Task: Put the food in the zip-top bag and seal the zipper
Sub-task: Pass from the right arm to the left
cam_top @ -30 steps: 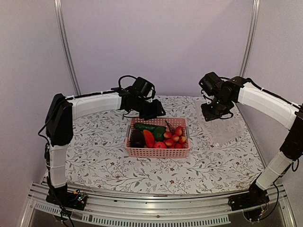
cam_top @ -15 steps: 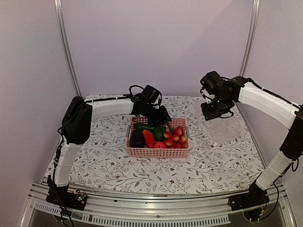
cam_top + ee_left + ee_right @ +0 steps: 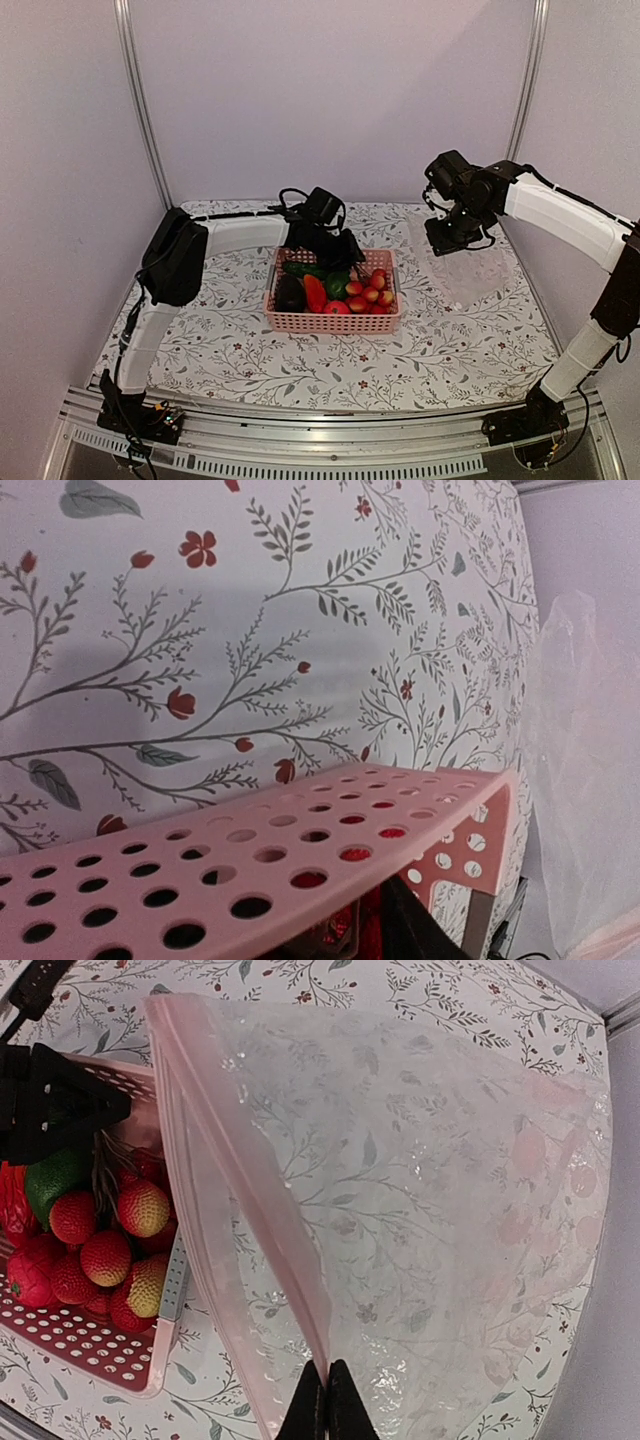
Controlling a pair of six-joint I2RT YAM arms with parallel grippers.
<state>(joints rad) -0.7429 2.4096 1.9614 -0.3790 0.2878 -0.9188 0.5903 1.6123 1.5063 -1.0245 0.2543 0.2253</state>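
Observation:
The food lies in a pink basket [image 3: 335, 320] mid-table: green cucumber [image 3: 305, 268], green pepper [image 3: 337, 282], dark eggplant [image 3: 290, 293], a red-orange piece [image 3: 315, 292] and a cluster of red fruits [image 3: 368, 290]. The fruits also show in the right wrist view [image 3: 100, 1250]. My left gripper [image 3: 338, 250] hangs over the basket's back rim; the basket wall [image 3: 250, 850] partly hides its jaws in the left wrist view. My right gripper [image 3: 450, 237] is shut on the mouth edge of the clear zip-top bag [image 3: 472, 268], holding the zipper [image 3: 240, 1190] up off the table, with the bag [image 3: 430, 1210] spread beyond it.
The flowered tablecloth [image 3: 220, 330] covers the table. Metal frame posts [image 3: 138, 100] stand at the back corners. The bag lies just right of the basket, its raised mouth edge clear of the basket's right wall [image 3: 172, 1280]. The left gripper shows black in the right wrist view [image 3: 60, 1100].
My left arm has reached right and forward, bringing its gripper down over the middle of the basket's back rim. The right gripper and bag have hardly moved.

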